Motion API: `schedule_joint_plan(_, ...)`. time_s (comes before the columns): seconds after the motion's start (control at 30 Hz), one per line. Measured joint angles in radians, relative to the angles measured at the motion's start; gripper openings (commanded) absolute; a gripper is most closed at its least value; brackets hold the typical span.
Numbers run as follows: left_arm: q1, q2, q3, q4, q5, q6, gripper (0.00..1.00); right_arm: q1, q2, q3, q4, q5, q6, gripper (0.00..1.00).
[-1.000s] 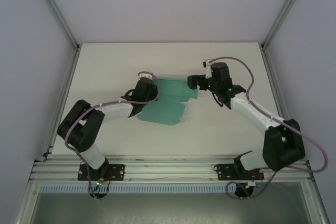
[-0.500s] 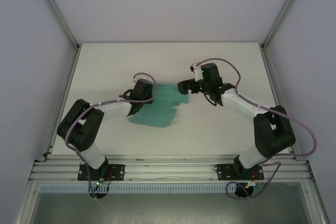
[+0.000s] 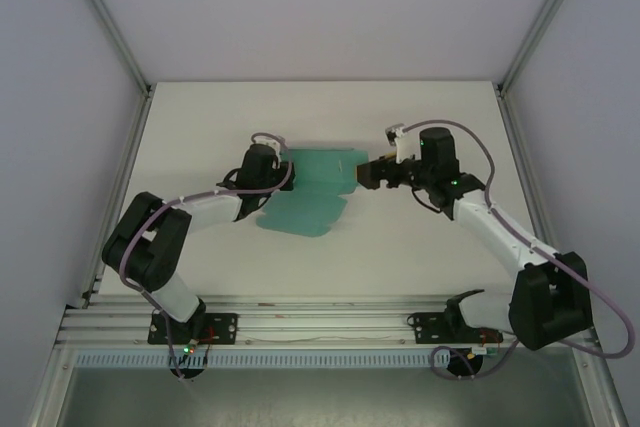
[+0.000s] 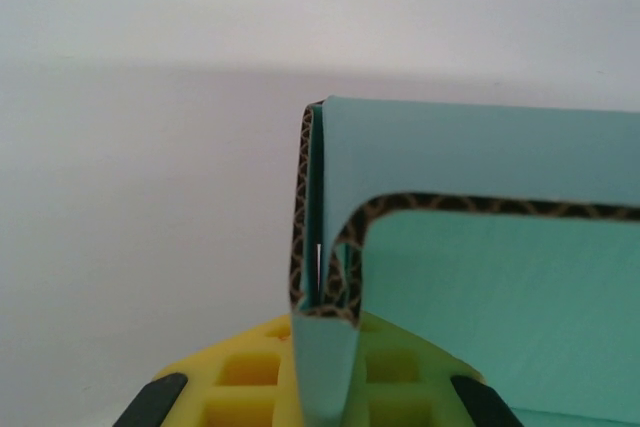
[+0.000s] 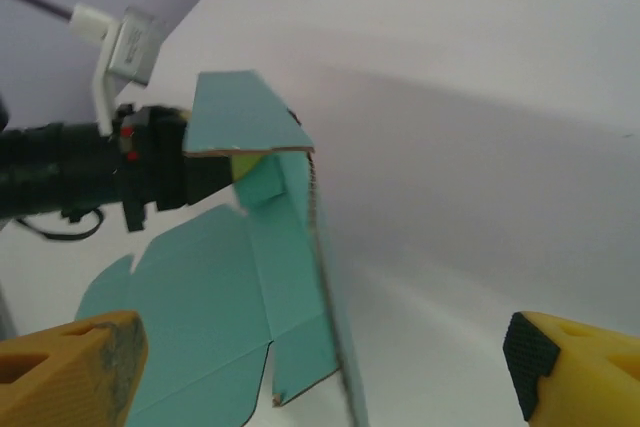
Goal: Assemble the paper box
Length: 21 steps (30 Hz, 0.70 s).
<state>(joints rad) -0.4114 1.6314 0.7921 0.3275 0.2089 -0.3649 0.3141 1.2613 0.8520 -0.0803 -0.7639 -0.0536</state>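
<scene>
Teal card with a brown corrugated core at its cut edges: the paper box (image 3: 305, 209) is far from built. It lies mid-table between the two arms, and most of it is a flat sheet with its flaps spread on the surface. One panel at the far side stands raised, with a short flap folded over at its top.

The left gripper (image 4: 320, 372) is clamped tight on a doubled fold of that raised panel, with the card pinched between the yellow pads. The right gripper (image 3: 372, 173) sits just beside the sheet's right edge. Its jaws are spread wide with nothing held. In the wrist view the card's edge runs up between them, touching neither.

Judged progress: early. One wall is partly up. The other walls, end flaps and tabs are all left to do.

Room: the table (image 3: 200, 127) has bare surface on every side of the sheet, which lies well apart from the table edges and the enclosure walls (image 3: 50, 97). The tight spot is between the grippers, where the loose flaps lie.
</scene>
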Motion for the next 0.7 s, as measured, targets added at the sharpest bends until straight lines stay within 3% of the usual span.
schedule_joint_plan(0.13,0.000,-0.001,-0.010,0.044,0.084,0.001,0.00,0.001,0.018,-0.008,0.016,-0.051,0.000,0.70)
schedule_joint_plan(0.23,0.001,-0.004,-0.030,0.085,0.155,0.008,0.00,0.001,0.046,-0.004,0.032,-0.096,0.001,0.44)
schedule_joint_plan(0.37,0.001,-0.005,-0.056,0.134,0.217,0.020,0.00,0.001,0.065,0.000,0.069,-0.169,0.017,0.19)
schedule_joint_plan(0.6,0.024,-0.004,-0.077,0.249,0.314,0.022,0.00,-0.001,0.065,-0.016,0.206,-0.354,0.063,0.00)
schedule_joint_plan(0.63,0.027,-0.002,-0.082,0.274,0.327,0.018,0.00,-0.002,0.065,-0.016,0.222,-0.372,0.072,0.00)
schedule_joint_plan(0.7,0.033,0.008,-0.085,0.320,0.356,0.005,0.00,-0.001,0.063,-0.017,0.242,-0.402,0.085,0.11)
